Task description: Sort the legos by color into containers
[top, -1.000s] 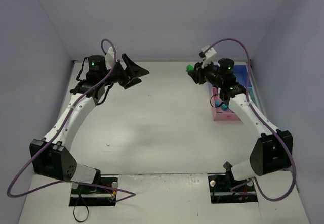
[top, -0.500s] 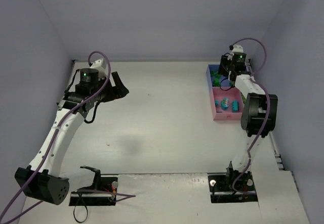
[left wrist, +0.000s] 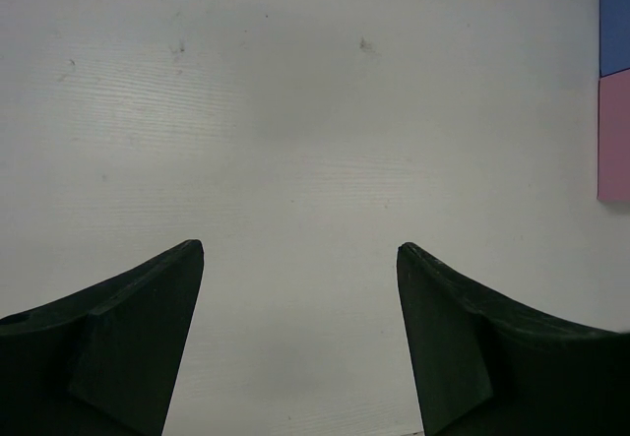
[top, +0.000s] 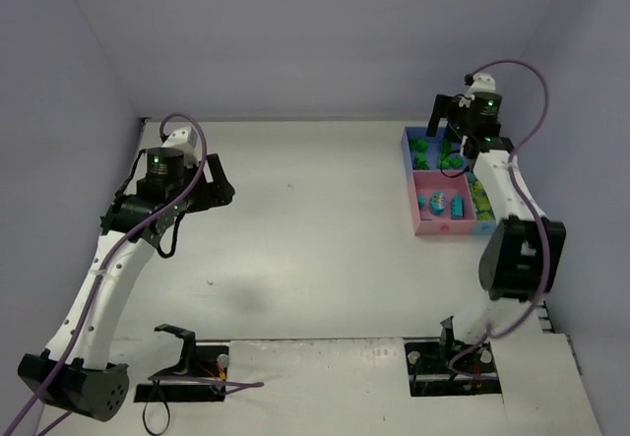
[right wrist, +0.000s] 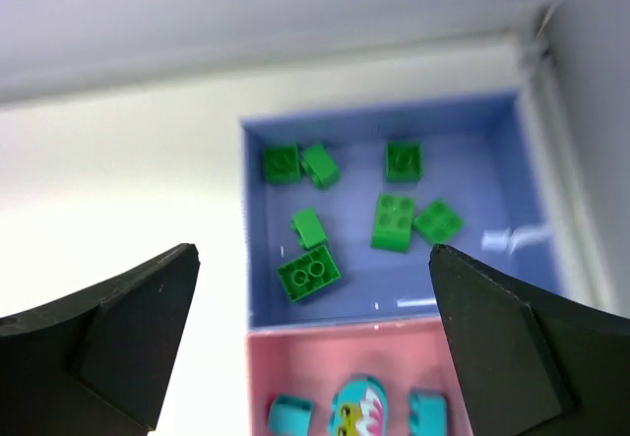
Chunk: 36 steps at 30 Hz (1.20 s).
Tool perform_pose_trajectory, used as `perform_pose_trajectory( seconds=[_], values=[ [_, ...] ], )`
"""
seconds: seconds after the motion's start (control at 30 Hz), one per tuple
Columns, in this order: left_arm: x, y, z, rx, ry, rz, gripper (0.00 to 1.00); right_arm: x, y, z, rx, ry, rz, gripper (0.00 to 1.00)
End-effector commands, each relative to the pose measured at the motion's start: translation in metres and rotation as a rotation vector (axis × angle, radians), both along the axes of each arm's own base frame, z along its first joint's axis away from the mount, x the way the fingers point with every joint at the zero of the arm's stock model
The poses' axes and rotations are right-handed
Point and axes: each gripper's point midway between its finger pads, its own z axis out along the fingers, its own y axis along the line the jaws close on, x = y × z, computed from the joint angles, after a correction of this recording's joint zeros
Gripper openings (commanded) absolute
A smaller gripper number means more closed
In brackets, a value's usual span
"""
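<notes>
Right hand (right wrist: 313, 251) opened; seemingly empty.

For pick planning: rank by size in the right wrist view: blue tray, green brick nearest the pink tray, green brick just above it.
Largest first:
blue tray
green brick nearest pink tray
green brick above it

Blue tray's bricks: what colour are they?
The bricks in the blue tray are all green; the right wrist view shows them best.
</notes>
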Motion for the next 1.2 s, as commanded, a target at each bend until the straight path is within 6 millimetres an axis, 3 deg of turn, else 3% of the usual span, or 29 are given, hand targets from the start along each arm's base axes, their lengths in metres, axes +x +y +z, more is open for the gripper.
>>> perform_pose_trajectory(
  seconds=[0.0,0.13,0.2,0.23,0.27,0.33,0.4,0.43,0.5,0.63,0.83,1.17],
  values=[
    [-0.001,0.009,0.031,0.03,-0.092,0.018,0.73,-0.037,0.01,0.132,-0.014,-0.283,0.033,1.0],
    [-0.008,0.017,0.042,0.056,-0.112,0.036,0.73,-0.091,0.02,0.173,0.014,-0.345,0.047,1.0],
    [-0.013,0.02,0.047,0.067,-0.121,0.041,0.73,-0.11,0.028,0.173,0.033,-0.335,0.083,1.0],
    [-0.015,0.021,0.051,0.072,-0.13,0.034,0.73,-0.128,0.032,0.183,0.035,-0.352,0.097,1.0],
    [-0.018,0.026,0.056,0.086,-0.145,0.053,0.73,-0.138,0.036,0.172,0.045,-0.328,0.112,1.0],
    [-0.023,0.031,0.057,0.102,-0.143,0.063,0.73,-0.164,0.04,0.186,0.056,-0.379,0.118,1.0],
    [-0.03,0.03,0.059,0.092,-0.151,0.054,0.73,-0.18,0.04,0.18,0.061,-0.382,0.099,1.0],
    [-0.032,0.029,0.059,0.087,-0.153,0.05,0.73,-0.195,0.037,0.19,0.055,-0.421,0.074,1.0],
    [-0.038,0.03,0.057,0.08,-0.156,0.05,0.73,-0.207,0.036,0.181,0.054,-0.41,0.043,1.0],
    [-0.045,0.044,0.05,0.096,-0.183,0.119,0.73,-0.243,0.039,0.187,0.064,-0.447,0.01,1.0],
    [-0.06,0.065,0.047,0.098,-0.298,0.219,0.73,-0.279,0.047,0.181,0.063,-0.482,0.019,1.0],
    [-0.076,0.073,0.026,0.133,-0.237,0.236,0.73,-0.298,0.054,0.173,0.073,-0.483,0.044,1.0]
  ],
)
